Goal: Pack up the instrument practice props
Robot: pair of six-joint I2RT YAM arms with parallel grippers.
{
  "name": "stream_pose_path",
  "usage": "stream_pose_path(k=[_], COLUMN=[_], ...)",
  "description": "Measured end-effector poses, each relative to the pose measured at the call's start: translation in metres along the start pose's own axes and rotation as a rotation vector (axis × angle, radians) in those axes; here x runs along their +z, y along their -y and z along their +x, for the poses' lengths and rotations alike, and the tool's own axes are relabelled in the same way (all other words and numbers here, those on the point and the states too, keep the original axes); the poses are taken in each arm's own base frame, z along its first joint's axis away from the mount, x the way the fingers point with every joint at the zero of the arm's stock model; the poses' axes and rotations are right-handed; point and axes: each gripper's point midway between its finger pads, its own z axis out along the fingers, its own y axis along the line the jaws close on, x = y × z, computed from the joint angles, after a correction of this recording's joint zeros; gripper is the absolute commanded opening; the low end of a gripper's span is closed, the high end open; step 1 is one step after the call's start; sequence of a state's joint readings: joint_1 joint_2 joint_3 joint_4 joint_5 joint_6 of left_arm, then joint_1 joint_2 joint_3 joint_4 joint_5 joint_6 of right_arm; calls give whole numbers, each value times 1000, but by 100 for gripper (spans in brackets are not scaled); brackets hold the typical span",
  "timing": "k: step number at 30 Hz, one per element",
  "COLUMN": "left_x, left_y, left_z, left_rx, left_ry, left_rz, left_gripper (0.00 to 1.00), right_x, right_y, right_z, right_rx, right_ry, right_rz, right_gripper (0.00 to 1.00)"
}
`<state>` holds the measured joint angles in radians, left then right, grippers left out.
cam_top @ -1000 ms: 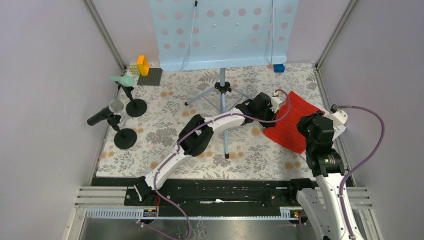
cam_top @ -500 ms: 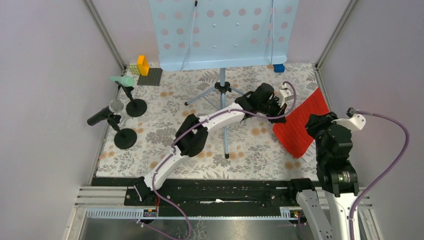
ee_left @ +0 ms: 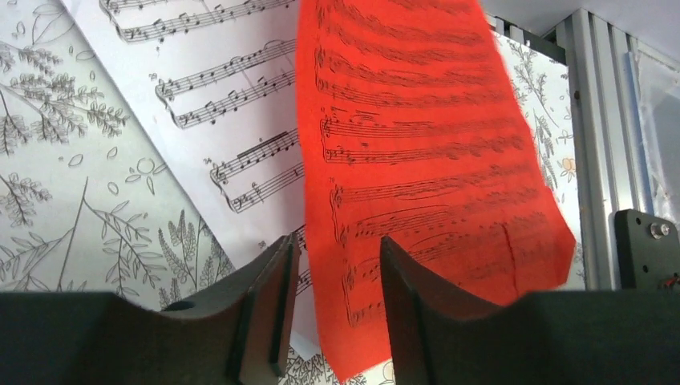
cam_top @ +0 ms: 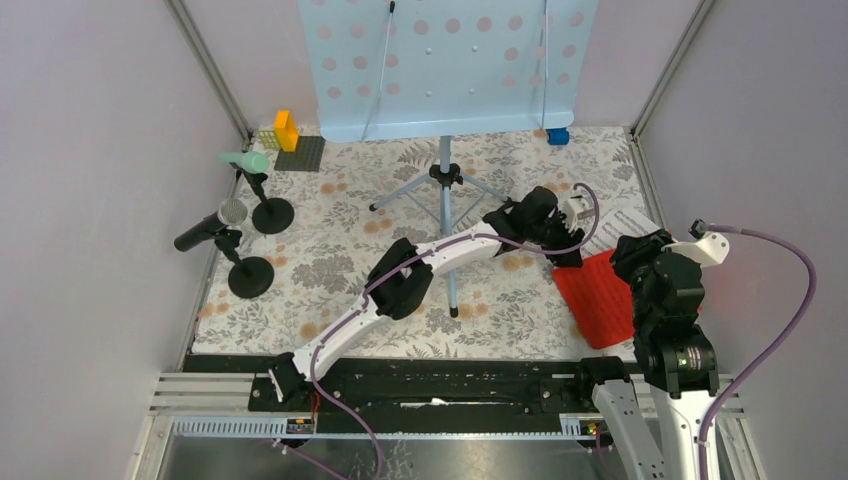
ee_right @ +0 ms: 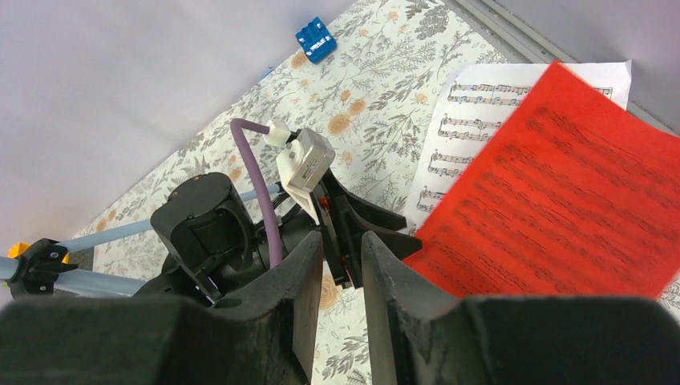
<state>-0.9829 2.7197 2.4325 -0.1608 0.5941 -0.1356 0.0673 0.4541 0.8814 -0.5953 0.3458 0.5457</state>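
You can read printed music staves but no words on the two sheets: one red sheet (ee_left: 417, 160) and one white sheet (ee_left: 200, 120) under it, at the right edge of the table. Your left gripper (ee_left: 333, 309) has its jaws slightly apart around the red sheet's corner, long axis running away. Your right gripper (ee_right: 341, 289) is barely parted, holding nothing.

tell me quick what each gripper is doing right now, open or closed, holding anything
Left gripper: opening around the near edge of the red music sheet.
Right gripper: jaws slightly apart, nothing between them, hanging over the sheets.
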Motion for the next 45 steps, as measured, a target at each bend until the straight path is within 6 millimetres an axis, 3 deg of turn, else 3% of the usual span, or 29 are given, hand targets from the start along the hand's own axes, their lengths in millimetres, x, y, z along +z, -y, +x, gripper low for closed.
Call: stream_pose_path(k=[3,8,12,17,23,27,31,35,38,41,45], left_x=[0,-3,-24,-69,-143,-182,-191,-187,-196,-229,-288], left_y=[-9,-27,-31,-17,28,64,94,127,149,162,154], left_z=[7,29,23,-11,-79,-90,-65,-1,55,95,99], left_rx=[-19,-65,-92,-95,-58,-62,-82,-122,-151,-193,-262], left_ry=[1,-23,-31,-8,115,169,153,64,0,-4,164], left_rz=[-21,-81,-140,-209,-263,-294,-322,-343,-375,-421,-531], left_gripper=[76,83,87,91,92,92,92,92,92,94,96], right_x=[0,-1,-5,-13,-16,-18,-21,-26,-30,-32,-28], right_y=[1,2,1,-13,-26,-34,-39,-42,-44,-39,-30], right_z=[1,2,0,-5,8,21,24,24,25,31,50], right_rx=[-2,-22,-41,-52,-62,-74,-76,-74,-74,-76,-79], right_ry=[-2,-8,-14,-28,-103,-172,-191,-190,-188,-185,-218], right_rz=[1,5,-7,-77,-153,-202,-238,-262,-284,-286,-280], right_gripper=[33,39,47,52,61,66,69,71,72,75,78])
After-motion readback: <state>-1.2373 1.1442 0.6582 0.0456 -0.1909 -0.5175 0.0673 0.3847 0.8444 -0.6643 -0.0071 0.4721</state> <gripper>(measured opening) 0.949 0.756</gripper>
